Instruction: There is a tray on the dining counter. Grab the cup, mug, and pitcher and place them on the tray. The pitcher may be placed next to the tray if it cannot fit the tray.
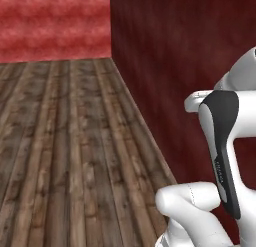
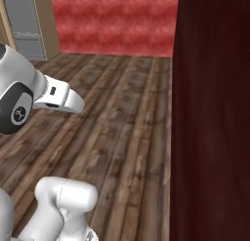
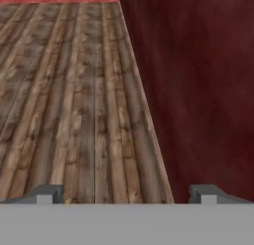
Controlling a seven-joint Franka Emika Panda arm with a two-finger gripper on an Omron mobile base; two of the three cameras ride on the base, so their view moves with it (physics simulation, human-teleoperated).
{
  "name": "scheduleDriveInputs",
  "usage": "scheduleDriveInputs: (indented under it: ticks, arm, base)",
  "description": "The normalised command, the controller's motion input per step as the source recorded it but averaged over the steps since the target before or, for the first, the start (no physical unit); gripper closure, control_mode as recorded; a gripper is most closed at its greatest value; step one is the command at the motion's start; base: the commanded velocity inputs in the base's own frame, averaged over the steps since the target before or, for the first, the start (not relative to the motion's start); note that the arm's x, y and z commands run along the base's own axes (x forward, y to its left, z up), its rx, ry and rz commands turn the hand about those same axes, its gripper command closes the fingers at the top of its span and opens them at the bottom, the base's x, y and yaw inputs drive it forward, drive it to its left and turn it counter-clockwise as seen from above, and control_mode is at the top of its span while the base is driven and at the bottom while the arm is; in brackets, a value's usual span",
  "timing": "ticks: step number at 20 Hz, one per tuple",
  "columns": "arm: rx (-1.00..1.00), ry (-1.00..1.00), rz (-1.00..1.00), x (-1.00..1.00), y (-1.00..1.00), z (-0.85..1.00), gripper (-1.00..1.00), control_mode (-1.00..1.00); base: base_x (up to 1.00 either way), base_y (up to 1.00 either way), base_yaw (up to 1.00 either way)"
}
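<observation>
Basically no target in sight, so the deciding relation can't be read: which way the tray, dining counter, cup, mug and pitcher lie from the tool is unknown from these frames, likewise their axes. Going left to right: worn brown-grey wooden plank floor [image 1: 65, 151], boards long and narrow, visible grain and dark seams, running away from the base toward a mottled bright red back wall [image 1: 55, 26] with a soft blotchy texture. Right of the floor stands a dark maroon flat vertical panel [image 1: 170, 66], matte, faintly streaked, meeting the planks along a straight edge that runs diagonally forward; could be a wall or a cabinet side, can't tell. In the right base view a grey panelled door in a tan frame [image 2: 24, 25] sits at far left, beyond the floor. White glossy Franka arm with dark joint covers [image 1: 222, 156] is folded up close to the base, rounded smooth shells. The gripper [image 3: 126, 193] looks straight ahead along the floor/panel seam, two small dark grey blocky fingertips [image 3: 47, 193] well apart, nothing between them, so spread wide and empty. Left tip sits over planks, right tip over the maroon panel. My read: task not started on the manipulation side; the base most likely needs to drive or turn until the counter comes into view before any reach makes sense. One arm only, so no arm choice.
</observation>
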Motion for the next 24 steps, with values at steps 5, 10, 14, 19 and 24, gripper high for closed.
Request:
scheduleDriveInputs:
  ticks: [5,10,14,19,24]
  arm:
    - [0.00,0.00,0.00,0.00,0.00,0.00,-1.00,1.00]
    - [0.00,0.00,0.00,0.00,0.00,0.00,-1.00,1.00]
    - [0.00,0.00,0.00,0.00,0.00,0.00,-1.00,1.00]
    - [0.00,0.00,0.00,0.00,0.00,0.00,-1.00,1.00]
    - [0.00,0.00,0.00,0.00,0.00,0.00,-1.00,1.00]
  base:
    - [1.00,0.00,0.00]
    - [1.00,0.04,0.01]
    - [1.00,0.11,0.03]
    - [1.00,0.15,0.05]
    - [1.00,0.22,0.10]
